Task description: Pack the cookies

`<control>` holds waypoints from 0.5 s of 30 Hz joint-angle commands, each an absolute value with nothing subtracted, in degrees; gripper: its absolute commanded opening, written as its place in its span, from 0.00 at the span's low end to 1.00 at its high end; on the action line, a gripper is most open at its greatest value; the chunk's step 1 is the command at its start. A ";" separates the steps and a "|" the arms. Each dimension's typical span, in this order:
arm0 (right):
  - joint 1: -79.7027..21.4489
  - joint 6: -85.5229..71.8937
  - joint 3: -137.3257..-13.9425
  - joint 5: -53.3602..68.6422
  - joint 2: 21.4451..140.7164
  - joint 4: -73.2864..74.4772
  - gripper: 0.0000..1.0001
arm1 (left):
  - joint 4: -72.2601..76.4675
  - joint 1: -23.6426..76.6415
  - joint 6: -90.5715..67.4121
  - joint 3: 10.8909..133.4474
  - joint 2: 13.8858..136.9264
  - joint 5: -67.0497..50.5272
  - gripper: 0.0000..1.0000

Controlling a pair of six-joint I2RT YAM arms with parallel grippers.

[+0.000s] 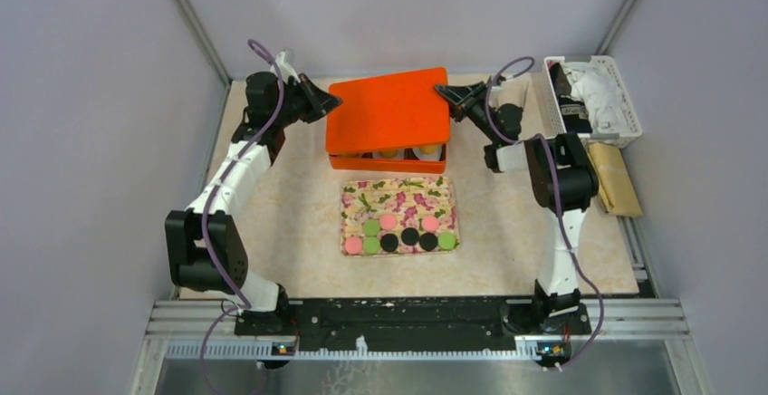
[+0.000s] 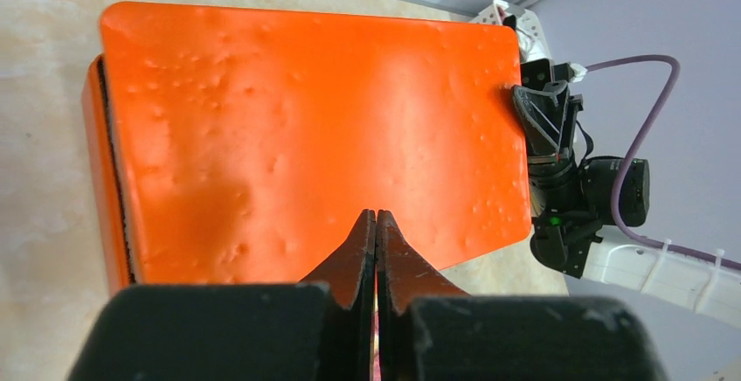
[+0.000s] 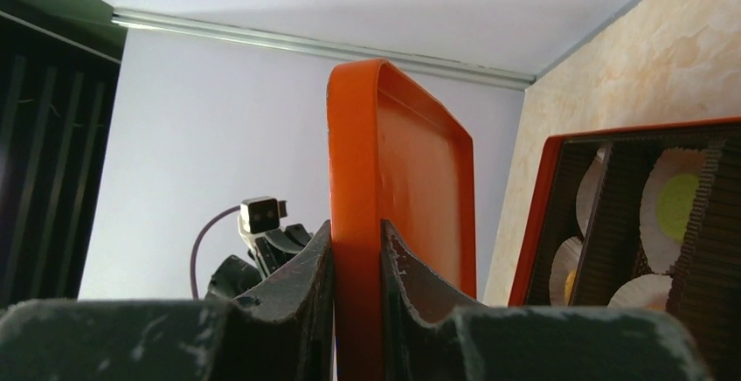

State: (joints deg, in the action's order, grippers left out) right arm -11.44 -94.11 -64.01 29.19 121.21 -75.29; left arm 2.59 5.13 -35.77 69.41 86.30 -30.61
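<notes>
Several cookies (image 1: 409, 236) in green, pink and black lie in two rows on the floral tray (image 1: 398, 197). An orange lid (image 1: 389, 110) hangs tilted over the orange box (image 1: 389, 163). My right gripper (image 1: 441, 91) is shut on the lid's right edge (image 3: 356, 228). My left gripper (image 1: 335, 102) is shut, its tips by the lid's left edge; in the left wrist view it (image 2: 377, 215) lies over the lid (image 2: 306, 128). In the right wrist view the box (image 3: 533, 224) holds white paper cups, one with a green cookie (image 3: 677, 197).
A white basket (image 1: 593, 96) with cloth stands at the back right, with a brown packet (image 1: 614, 178) in front of it. Enclosure walls close off the left, right and back. The right arm shows in the left wrist view (image 2: 568, 197).
</notes>
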 commanded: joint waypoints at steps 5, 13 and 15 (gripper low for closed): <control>-16.27 -92.71 -71.41 24.81 124.43 -74.94 0.00 | 1.93 4.92 -31.88 67.00 85.43 -26.42 0.00; -16.29 -90.84 -69.85 23.31 126.30 -71.64 0.00 | 2.34 4.92 -31.36 66.29 87.25 -26.63 0.00; -16.13 -90.55 -70.58 23.23 127.18 -70.95 0.00 | 2.73 4.92 -31.38 65.91 87.63 -26.89 0.00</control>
